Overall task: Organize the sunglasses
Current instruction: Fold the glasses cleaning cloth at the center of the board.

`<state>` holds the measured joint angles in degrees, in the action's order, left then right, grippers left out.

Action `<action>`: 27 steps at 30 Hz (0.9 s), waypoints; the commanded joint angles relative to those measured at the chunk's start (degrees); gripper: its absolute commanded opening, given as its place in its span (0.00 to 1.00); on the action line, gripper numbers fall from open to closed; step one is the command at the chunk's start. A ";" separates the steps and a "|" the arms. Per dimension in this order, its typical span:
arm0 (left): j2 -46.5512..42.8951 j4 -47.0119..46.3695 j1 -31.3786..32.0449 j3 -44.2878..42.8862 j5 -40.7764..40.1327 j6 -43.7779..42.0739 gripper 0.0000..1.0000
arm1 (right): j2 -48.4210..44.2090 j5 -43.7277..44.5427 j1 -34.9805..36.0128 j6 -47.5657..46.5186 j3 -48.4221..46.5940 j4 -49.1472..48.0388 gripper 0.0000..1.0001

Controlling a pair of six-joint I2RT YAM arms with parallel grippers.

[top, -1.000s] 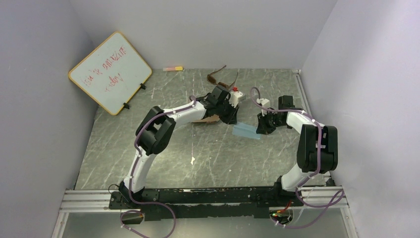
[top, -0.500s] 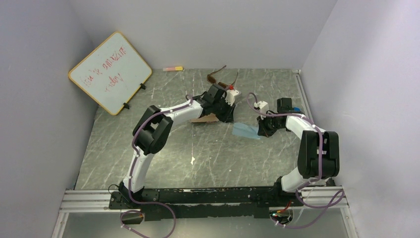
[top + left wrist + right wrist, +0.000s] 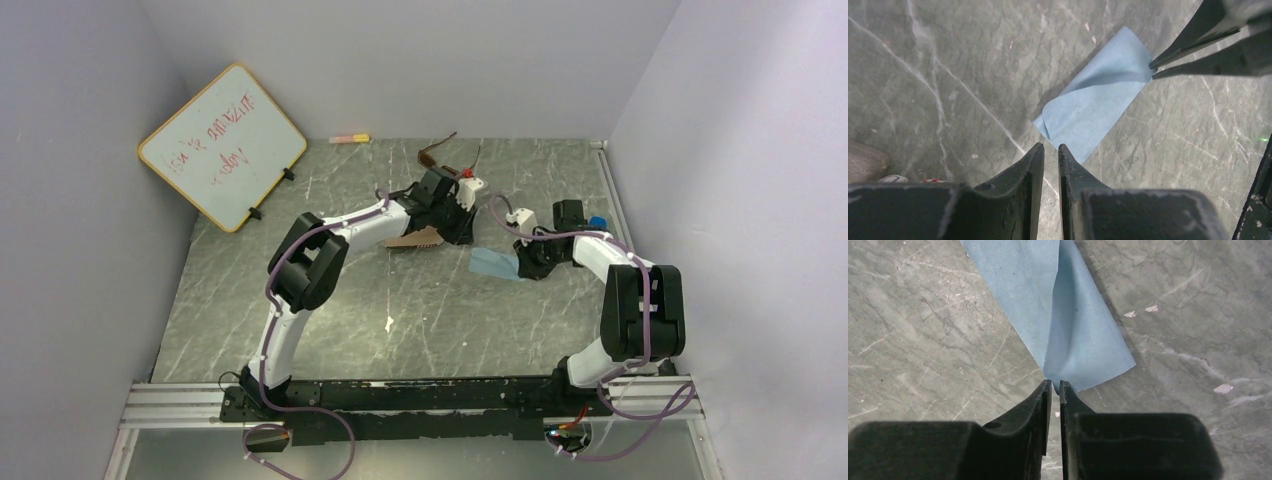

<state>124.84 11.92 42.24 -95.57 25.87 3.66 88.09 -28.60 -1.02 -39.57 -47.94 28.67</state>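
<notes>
The brown sunglasses (image 3: pixel 445 152) lie unfolded at the back of the table, beyond both arms. A blue cloth (image 3: pixel 492 263) lies on the table between the grippers. My right gripper (image 3: pixel 1055 382) is slightly open at the cloth's (image 3: pixel 1068 325) near corner, which lifts into a fold. The left wrist view shows the right gripper's fingertips slightly apart at that same corner of the cloth (image 3: pixel 1095 107). My left gripper (image 3: pixel 1051 146) hovers over the cloth's opposite corner, its jaws a narrow slit apart with nothing between them. In the top view the left gripper (image 3: pixel 466 236) is just left of the cloth.
A brown case (image 3: pixel 415 238) lies under the left arm's wrist. A whiteboard (image 3: pixel 222 146) leans on the left wall, and a pink and yellow marker (image 3: pixel 350 138) lies at the back edge. A metal rail (image 3: pixel 612 190) runs along the table's right side.
The right gripper has shifted slightly toward the near side, staying at the cloth's corner. The left gripper has barely moved. The sunglasses have not moved.
</notes>
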 commanded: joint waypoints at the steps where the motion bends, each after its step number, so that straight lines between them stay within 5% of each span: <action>1: -0.18 -0.49 0.10 -4.64 1.41 -0.34 0.23 | -1.51 0.75 0.56 -2.78 0.18 0.47 0.18; 16: 0.85 -0.74 0.10 -5.09 1.51 0.28 0.23 | -2.91 -2.46 0.75 -7.71 -2.61 6.89 0.34; 27: 1.88 0.01 0.17 -6.57 -0.52 0.24 0.24 | -3.36 -2.93 0.71 4.98 -7.06 -1.32 0.42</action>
<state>125.43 11.88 42.24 -99.37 25.93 3.88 86.11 -30.57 -0.38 -40.77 -52.73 32.51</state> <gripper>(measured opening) 0.233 0.405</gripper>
